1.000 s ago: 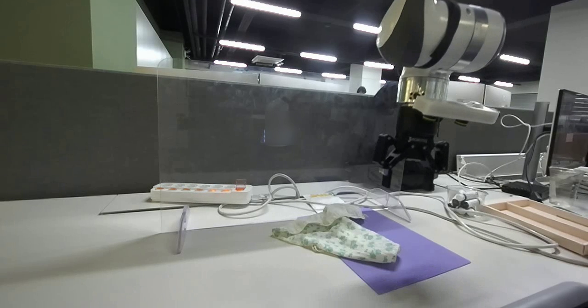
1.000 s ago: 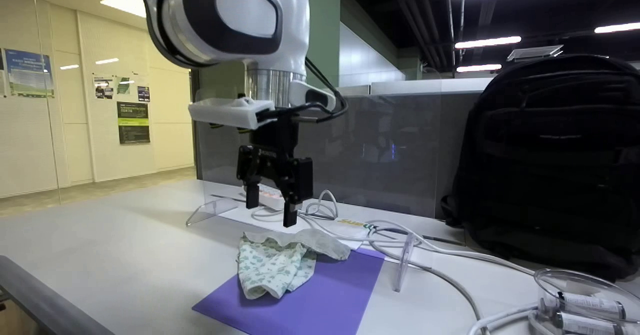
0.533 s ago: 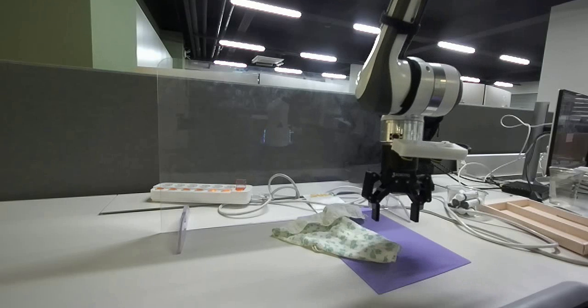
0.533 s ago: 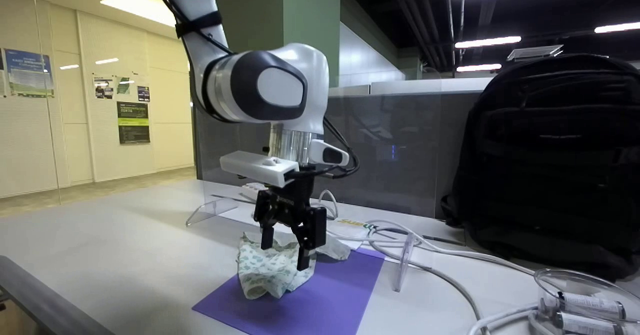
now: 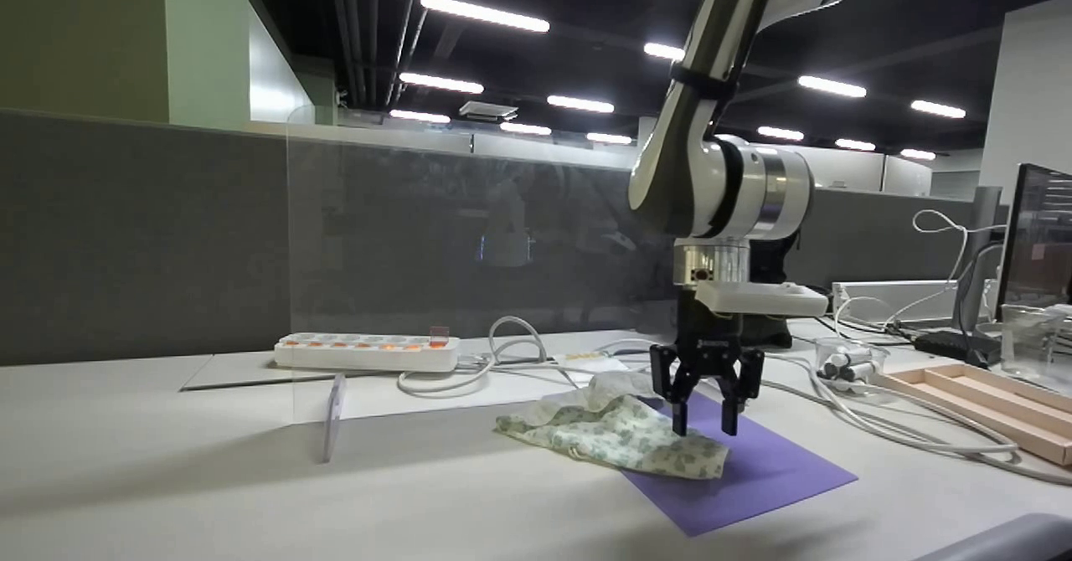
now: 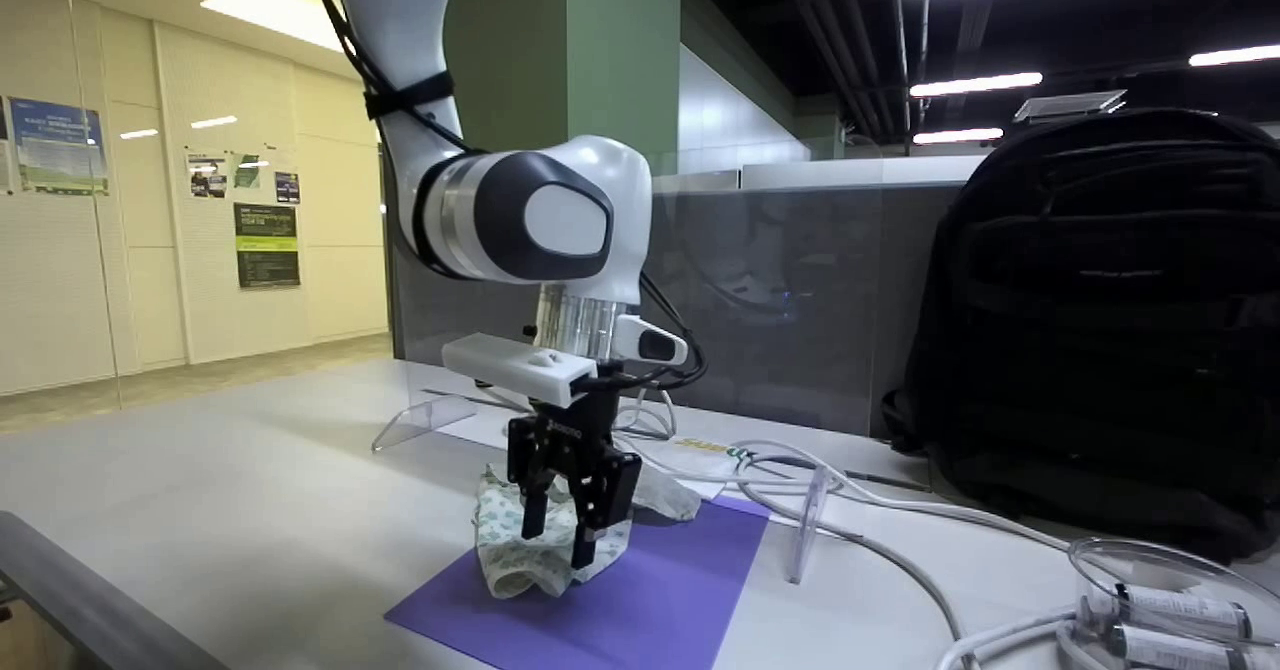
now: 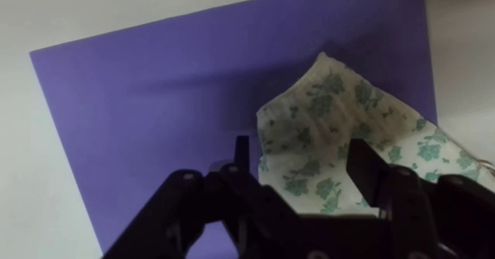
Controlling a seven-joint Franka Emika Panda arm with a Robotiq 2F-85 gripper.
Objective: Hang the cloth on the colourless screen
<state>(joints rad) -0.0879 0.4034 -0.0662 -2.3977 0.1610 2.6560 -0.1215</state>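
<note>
Black and pointing down, the two-fingered Robotiq gripper [image 5: 704, 429] hangs in an exterior view with its fingertips [image 5: 730, 420] apart, one of them overlapping the end of the crumpled white cloth with green floral print [image 5: 607, 437]; the cloth lies partly on a flat purple sheet [image 5: 779, 477], partly on the pale tabletop [image 5: 419, 502]; near it stands the upright colourless screen of clear plastic [image 5: 469, 226], through which a white power strip with orange-lit switches [image 5: 368, 355] shows; a shallow pinkish tray with long compartments [image 5: 988, 406] sits well apart from the cloth.

In an exterior view the white-and-dark jointed robot arm [image 6: 545, 215] bends over the tabletop, and the gripper hides part of the cloth; whether the fingertips touch the fabric, I cannot tell; a clear plastic foot [image 6: 810, 525] of the screen stands just beside the purple sheet; a large black backpack [image 6: 1090, 350] stands well apart.

In the wrist view the fingertips are spread; one shows against purple just beside the cloth's edge, the other over the printed fabric.
</note>
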